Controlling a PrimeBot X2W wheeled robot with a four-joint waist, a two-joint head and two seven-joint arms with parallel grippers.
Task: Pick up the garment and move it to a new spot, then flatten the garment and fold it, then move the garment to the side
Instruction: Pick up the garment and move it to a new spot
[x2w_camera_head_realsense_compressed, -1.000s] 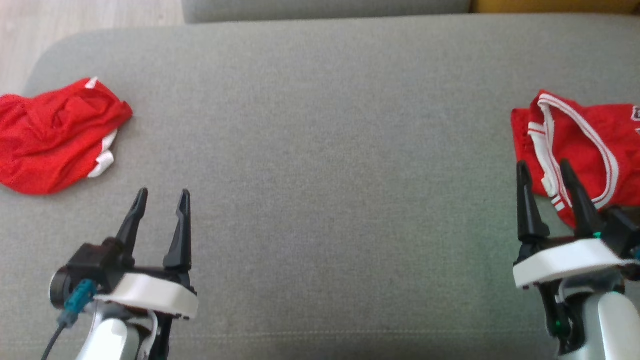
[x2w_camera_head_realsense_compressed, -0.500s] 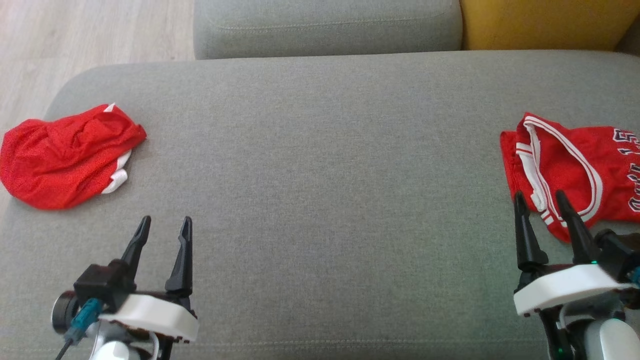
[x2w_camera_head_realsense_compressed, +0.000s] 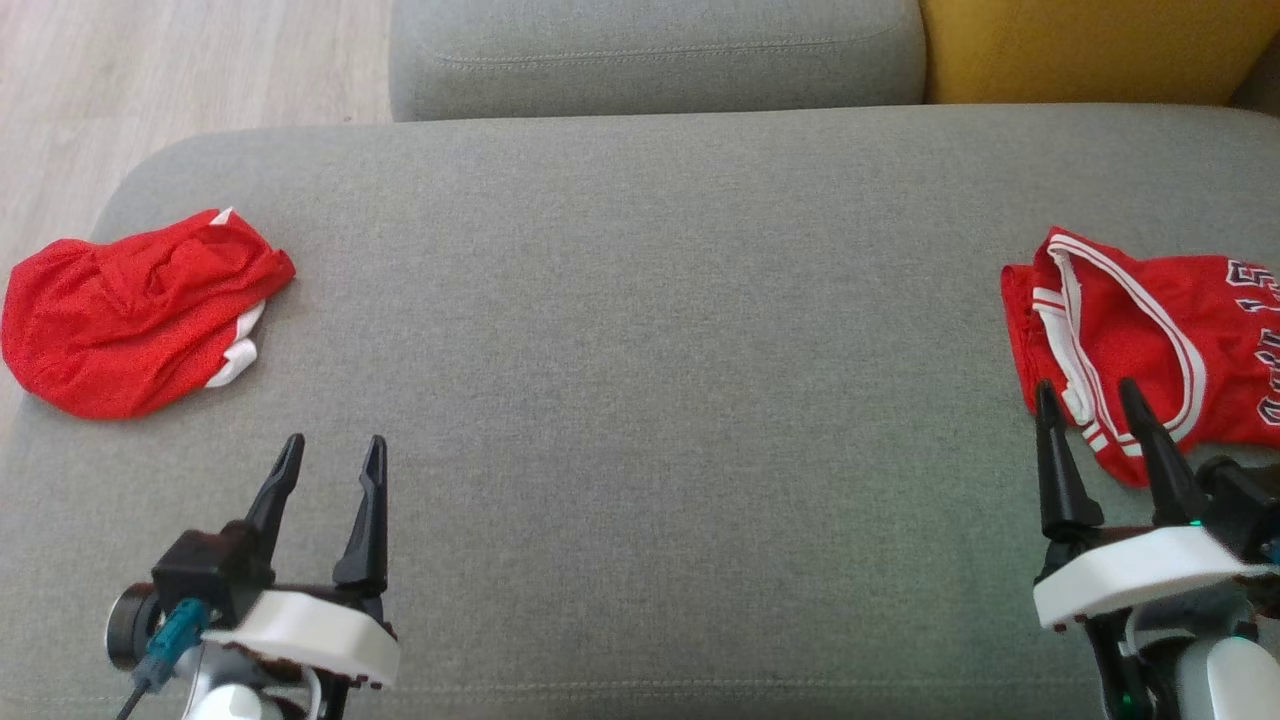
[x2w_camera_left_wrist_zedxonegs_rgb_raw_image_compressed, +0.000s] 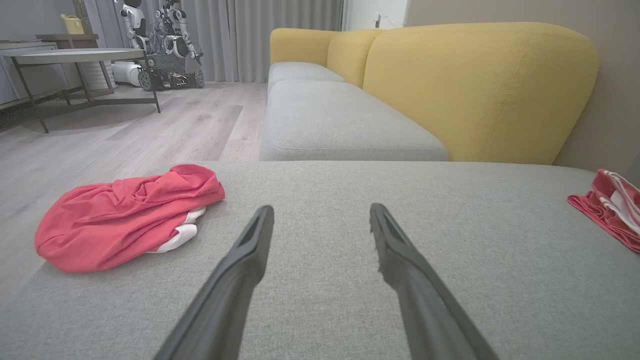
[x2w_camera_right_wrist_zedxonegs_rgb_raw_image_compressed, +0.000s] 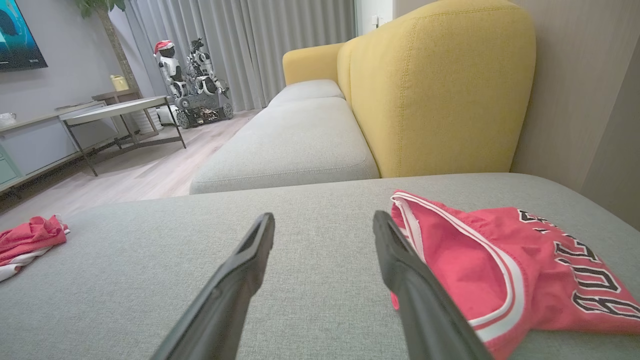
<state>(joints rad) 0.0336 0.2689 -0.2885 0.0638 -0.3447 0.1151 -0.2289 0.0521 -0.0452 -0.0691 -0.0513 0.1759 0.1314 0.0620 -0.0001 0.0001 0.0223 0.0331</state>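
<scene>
Both pairs of jaws stand spread, empty: left gripper (x2w_camera_head_realsense_compressed: 334, 440) and right gripper (x2w_camera_head_realsense_compressed: 1087, 385). Pickup pending; next, likely reach the crumpled garment (x2w_camera_head_realsense_compressed: 130, 315) at the cushion's (x2w_camera_head_realsense_compressed: 640, 350) left edge.

We see a wide grey sofa seat (x2w_camera_head_realsense_compressed: 640, 330) with yellow backrests (x2w_camera_left_wrist_zedxonegs_rgb_raw_image_compressed: 480, 85) behind it. The floor (x2w_camera_left_wrist_zedxonegs_rgb_raw_image_compressed: 150, 125) is of pale wooden planks. Grey curtains (x2w_camera_right_wrist_zedxonegs_rgb_raw_image_compressed: 240, 45) hang at the far end, and a low table (x2w_camera_right_wrist_zedxonegs_rgb_raw_image_compressed: 120, 107) with thin metal legs stands near a grey wall (x2w_camera_right_wrist_zedxonegs_rgb_raw_image_compressed: 65, 55).
</scene>
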